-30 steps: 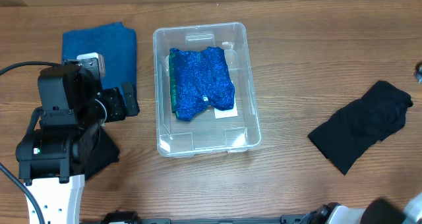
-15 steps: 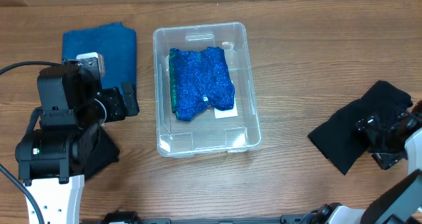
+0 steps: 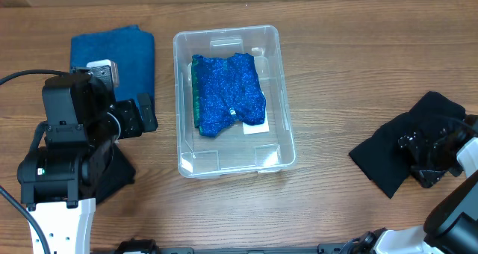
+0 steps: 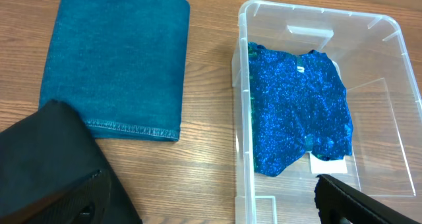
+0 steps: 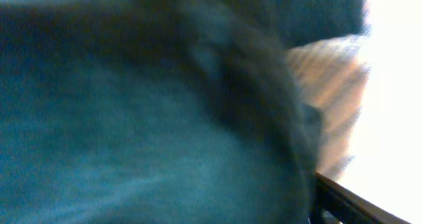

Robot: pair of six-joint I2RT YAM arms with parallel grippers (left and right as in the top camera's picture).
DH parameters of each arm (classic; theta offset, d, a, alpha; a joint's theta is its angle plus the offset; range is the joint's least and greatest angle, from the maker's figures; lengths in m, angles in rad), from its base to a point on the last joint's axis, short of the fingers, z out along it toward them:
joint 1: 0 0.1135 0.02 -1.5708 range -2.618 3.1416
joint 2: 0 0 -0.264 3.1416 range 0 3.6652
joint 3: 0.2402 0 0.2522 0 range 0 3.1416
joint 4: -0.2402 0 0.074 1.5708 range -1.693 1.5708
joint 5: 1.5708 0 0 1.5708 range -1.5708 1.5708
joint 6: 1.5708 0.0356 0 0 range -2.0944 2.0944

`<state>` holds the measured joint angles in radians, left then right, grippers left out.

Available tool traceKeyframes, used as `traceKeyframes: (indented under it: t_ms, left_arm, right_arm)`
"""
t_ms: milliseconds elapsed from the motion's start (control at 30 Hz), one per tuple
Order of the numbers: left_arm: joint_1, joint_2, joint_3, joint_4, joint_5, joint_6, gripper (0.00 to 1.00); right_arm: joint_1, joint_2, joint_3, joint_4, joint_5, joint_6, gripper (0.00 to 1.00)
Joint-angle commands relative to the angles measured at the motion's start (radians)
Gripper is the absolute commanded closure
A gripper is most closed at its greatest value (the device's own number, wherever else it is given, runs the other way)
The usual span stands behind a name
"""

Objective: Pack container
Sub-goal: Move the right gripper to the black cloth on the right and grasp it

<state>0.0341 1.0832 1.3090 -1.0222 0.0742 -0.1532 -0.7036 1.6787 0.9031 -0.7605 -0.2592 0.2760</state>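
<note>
The clear plastic container (image 3: 278, 82) stands at the table's middle and holds a sparkly blue cloth (image 3: 228, 93) over its white label (image 3: 256, 128). It also shows in the left wrist view (image 4: 395, 66), with the blue cloth (image 4: 297, 112) inside. My left gripper (image 3: 142, 113) is open and empty, hovering left of the container; its fingers frame some wood (image 4: 211, 214) and the container's left side. My right gripper (image 3: 420, 151) is down on a black cloth (image 3: 388, 153) at the right. That cloth fills the blurred right wrist view (image 5: 165, 118); only one finger shows, set wide at the lower right.
A folded blue towel (image 3: 112, 52) lies at the back left, also in the left wrist view (image 4: 115, 59). Another dark cloth (image 3: 119, 175) lies under the left arm (image 4: 46, 165).
My right arm came into view from the right edge and settled onto the black cloth, then shifted slightly left. The left arm, container and towels have not moved.
</note>
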Motion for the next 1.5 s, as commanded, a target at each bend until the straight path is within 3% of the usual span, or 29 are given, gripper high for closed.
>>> traceKeyframes:
  t_ms: [0,200,267,333,400,933,1200,1467]
  left_arm:
    - [-0.001,0.003,0.022,0.000,-0.007,0.019,0.00]
    - [-0.001,0.003,0.022,0.001,-0.007,0.019,0.00]
    - [-0.001,0.003,0.022,0.001,-0.007,0.019,0.00]
    - [-0.001,0.003,0.022,0.001,-0.007,0.019,0.00]
    - [-0.001,0.003,0.022,0.001,-0.007,0.019,0.00]
    - [-0.001,0.003,0.022,0.002,-0.007,0.019,0.00]
    - [-0.001,0.003,0.022,0.002,-0.007,0.019,0.00]
    - [-0.001,0.003,0.022,0.002,-0.007,0.019,0.00]
  right_arm:
    - [0.002,0.051,-0.019,0.009,-0.103,-0.045,0.25]
    - [0.002,0.051,-0.019,0.008,-0.103,-0.045,0.70]
    - [0.002,0.051,-0.019,0.008,-0.102,-0.045,0.82]
    - [0.002,0.051,-0.019,0.009,-0.102,-0.046,0.85]
    - [0.002,0.051,-0.019,0.010,-0.103,-0.045,0.95]
    - [0.002,0.051,-0.019,0.023,-0.138,-0.051,0.96]
    - [0.002,0.037,0.005,0.026,-0.335,-0.099,0.96]
    - [0.101,-0.111,0.213,-0.172,-0.397,-0.163,0.96]
